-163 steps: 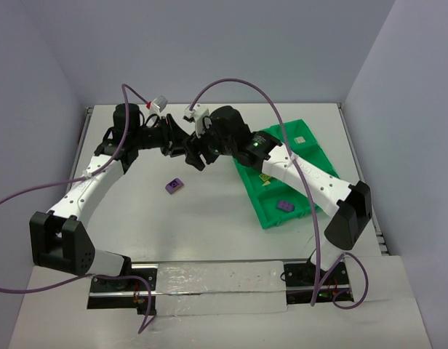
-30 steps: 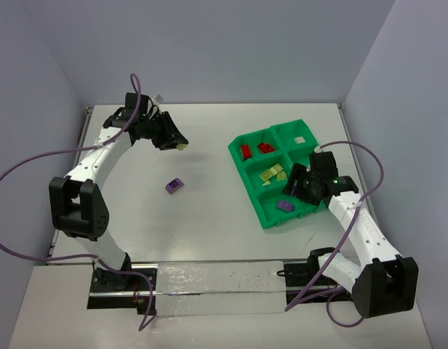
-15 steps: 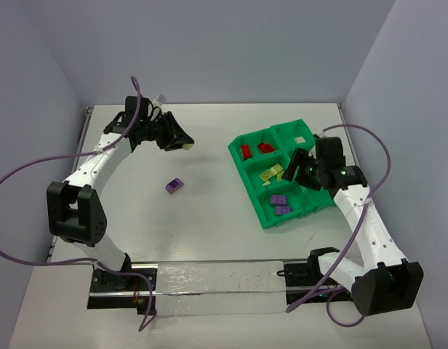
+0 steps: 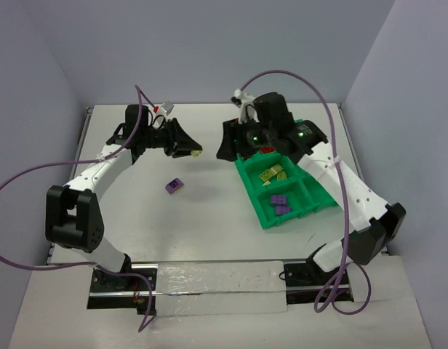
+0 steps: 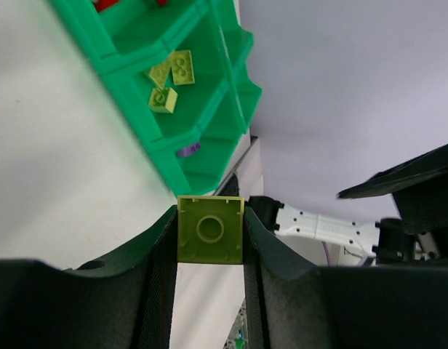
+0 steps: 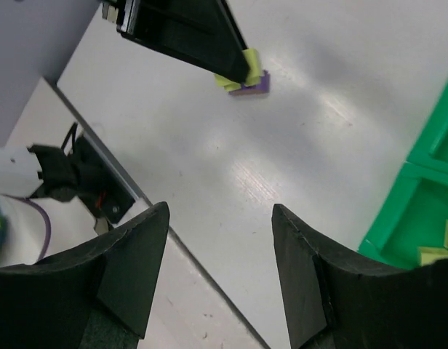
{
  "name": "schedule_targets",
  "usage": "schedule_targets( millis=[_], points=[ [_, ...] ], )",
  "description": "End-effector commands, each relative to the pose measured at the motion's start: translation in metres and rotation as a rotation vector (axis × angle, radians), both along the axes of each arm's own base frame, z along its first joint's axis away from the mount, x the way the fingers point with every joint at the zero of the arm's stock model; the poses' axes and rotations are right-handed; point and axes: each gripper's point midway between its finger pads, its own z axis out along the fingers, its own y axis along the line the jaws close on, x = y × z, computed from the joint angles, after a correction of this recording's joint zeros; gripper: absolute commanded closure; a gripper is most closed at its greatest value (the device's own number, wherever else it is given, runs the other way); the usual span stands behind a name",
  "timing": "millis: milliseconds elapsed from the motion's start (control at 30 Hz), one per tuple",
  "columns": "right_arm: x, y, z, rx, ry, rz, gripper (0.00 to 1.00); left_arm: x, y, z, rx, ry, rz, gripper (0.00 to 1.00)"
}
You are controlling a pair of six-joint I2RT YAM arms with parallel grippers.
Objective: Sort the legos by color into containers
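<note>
The left gripper (image 5: 210, 212) is clamped on a square yellow-green brick (image 5: 210, 229). It pinches the brick at the very tips of its fingers, above the table and left of the green tray (image 4: 250, 192). The right gripper (image 6: 218, 214) hovers at the tray's far-left corner, jaws parted around nothing. A loose purple brick (image 4: 174, 186) lies on the table, well ahead of those jaws.

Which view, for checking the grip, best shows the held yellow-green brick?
Left wrist: the yellow-green brick sits large and centred, clamped in the left gripper. The top view shows only a speck at that gripper's tip; the right wrist, a small corner.
</note>
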Motion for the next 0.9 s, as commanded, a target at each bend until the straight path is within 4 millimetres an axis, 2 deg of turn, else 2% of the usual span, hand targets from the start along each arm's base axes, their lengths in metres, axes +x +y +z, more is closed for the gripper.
schedule_targets(
  millis=[0,167,233,300,400,533,600,633,667,733,867],
  points=[
    [-0.007,0.022,-0.001,-0.028,-0.082,0.127,0.34,-0.025,-0.006,0.036,-0.089,-0.119,-0.116,1.00],
    [0.001,0.028,-0.003,-0.030,-0.227,0.099,0.29,-0.027,-0.007,0.030,-0.136,-0.018,-0.082,1.00],
    [0.004,0.028,-0.001,-0.004,-0.265,0.071,0.28,-0.025,-0.010,0.037,-0.209,0.033,-0.064,1.00],
    [0.010,0.032,-0.003,0.024,-0.303,0.057,0.27,-0.026,-0.011,0.035,-0.243,0.093,-0.047,1.00],
    [0.014,0.039,-0.004,0.046,-0.416,0.072,0.26,-0.024,-0.011,0.035,-0.237,0.093,-0.035,1.00],
    [0.011,0.038,0.008,0.133,-0.622,0.034,0.23,-0.022,-0.011,0.033,-0.209,0.102,-0.039,1.00],
    [0.012,0.044,0.004,0.111,-0.624,0.075,0.21,-0.023,-0.011,0.038,-0.213,0.089,-0.041,1.00],
    [0.013,0.049,0.009,0.105,-0.632,0.101,0.22,-0.022,-0.011,0.039,-0.216,0.083,-0.039,1.00],
    [0.013,0.054,-0.001,0.085,-0.599,0.129,0.22,-0.022,-0.011,0.040,-0.217,0.080,-0.038,1.00],
    [0.014,0.058,-0.004,0.081,-0.582,0.139,0.22,-0.022,-0.011,0.040,-0.219,0.079,-0.043,1.00],
    [0.020,0.063,0.005,0.130,-0.619,0.113,0.22,-0.023,-0.011,0.039,-0.211,0.078,-0.043,1.00]
  ],
)
